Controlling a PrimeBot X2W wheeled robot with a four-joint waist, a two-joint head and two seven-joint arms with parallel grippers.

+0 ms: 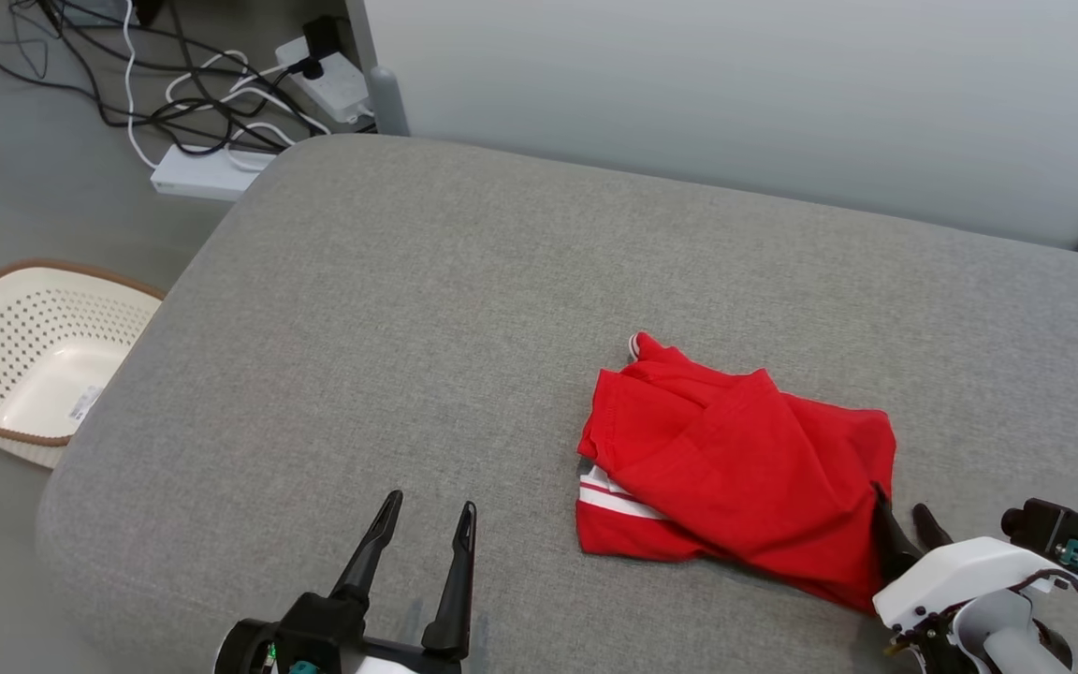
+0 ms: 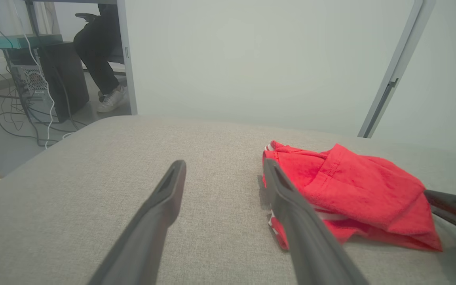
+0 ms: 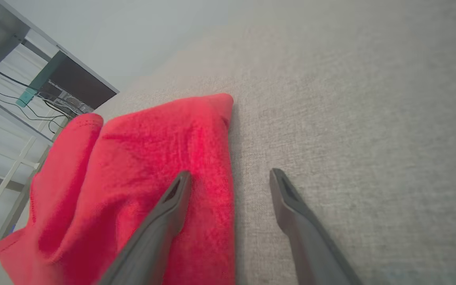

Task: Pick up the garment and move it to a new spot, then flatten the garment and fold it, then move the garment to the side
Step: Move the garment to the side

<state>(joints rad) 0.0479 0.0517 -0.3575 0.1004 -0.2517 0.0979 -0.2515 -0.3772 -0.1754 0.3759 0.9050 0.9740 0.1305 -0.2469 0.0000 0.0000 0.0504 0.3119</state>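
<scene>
The garment (image 1: 735,463) is a red piece with white stripes, lying folded in a loose bundle on the grey cushioned surface (image 1: 464,309), right of centre. My right gripper (image 1: 904,513) is open at the garment's near right corner, one finger over the red cloth (image 3: 152,158) and the other over bare grey fabric. My left gripper (image 1: 429,504) stands open near the front edge, well left of the garment, holding nothing. In the left wrist view the garment (image 2: 354,190) lies just right of my right-hand finger (image 2: 291,206).
A cream perforated basket (image 1: 24,360) sits on the floor at the left. Power strips and tangled cables (image 1: 221,103) lie on the floor at the back left. A pale wall panel (image 1: 735,84) runs behind the surface. A seated person's legs (image 2: 97,51) show far back.
</scene>
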